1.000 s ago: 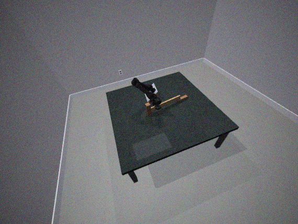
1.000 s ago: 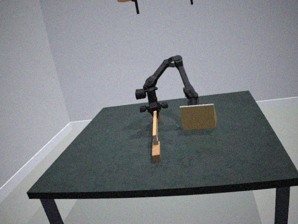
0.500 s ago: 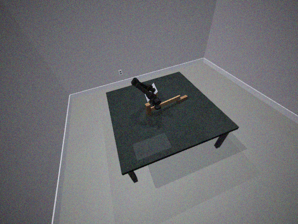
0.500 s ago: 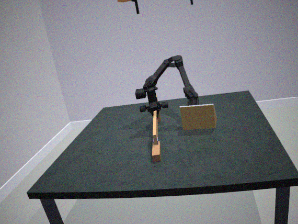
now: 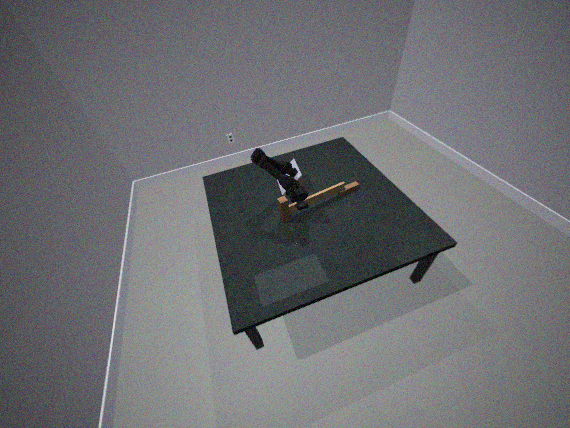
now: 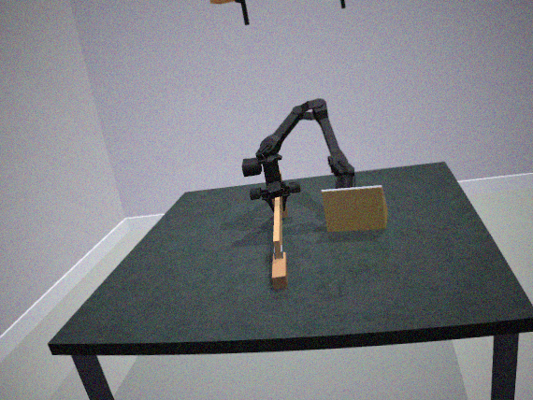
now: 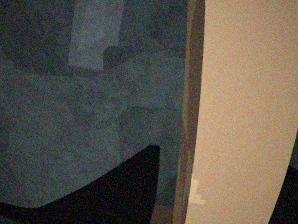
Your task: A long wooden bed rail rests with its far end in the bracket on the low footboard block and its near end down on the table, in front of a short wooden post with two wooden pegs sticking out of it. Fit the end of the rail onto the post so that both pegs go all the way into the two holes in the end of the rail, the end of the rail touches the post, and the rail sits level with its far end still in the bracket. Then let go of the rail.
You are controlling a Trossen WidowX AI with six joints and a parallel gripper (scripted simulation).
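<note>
The long wooden rail (image 5: 325, 192) (image 6: 277, 229) (image 7: 245, 100) stands on edge and looks about level. Its far end sits at the bracket on the low footboard block (image 5: 353, 186) (image 6: 280, 268). Its near end is close against the short wooden post (image 5: 284, 210); the gripper and rail hide the pegs, the holes and any small gap. My gripper (image 5: 302, 205) (image 6: 278, 207) (image 7: 203, 158) is open around the rail near the post, one finger on each side. In the wrist view a gap shows between the left finger and the rail.
An upright panel (image 5: 297, 170) (image 6: 355, 210), white on one side and tan on the other, stands beside the rail, near the arm's base. The dark table (image 5: 370, 235) (image 6: 187, 299) bears everything. A paler rectangle (image 5: 290, 280) shows on its surface toward one edge.
</note>
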